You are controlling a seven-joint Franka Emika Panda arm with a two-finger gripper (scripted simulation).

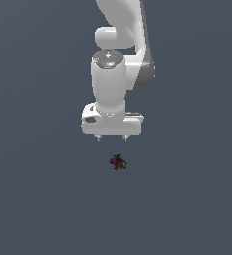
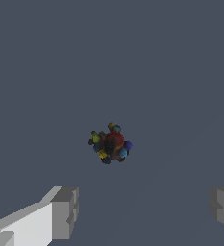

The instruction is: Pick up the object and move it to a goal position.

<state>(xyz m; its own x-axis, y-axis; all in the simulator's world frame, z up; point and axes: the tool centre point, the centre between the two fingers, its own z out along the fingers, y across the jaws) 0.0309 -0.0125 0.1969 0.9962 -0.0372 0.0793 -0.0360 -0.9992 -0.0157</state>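
The object is a tiny dark lump with red, yellow, green and blue patches. It lies on the flat grey surface, just below my white gripper in the exterior view. The gripper is open and empty, its two fingertips wide apart and only their stubs showing under the hand. In the wrist view the object lies in the middle, apart from both grey fingertips, which stand wide apart with nothing between them.
The white arm rises behind the gripper to the top of the exterior view. A uniform grey surface fills all other space in both views.
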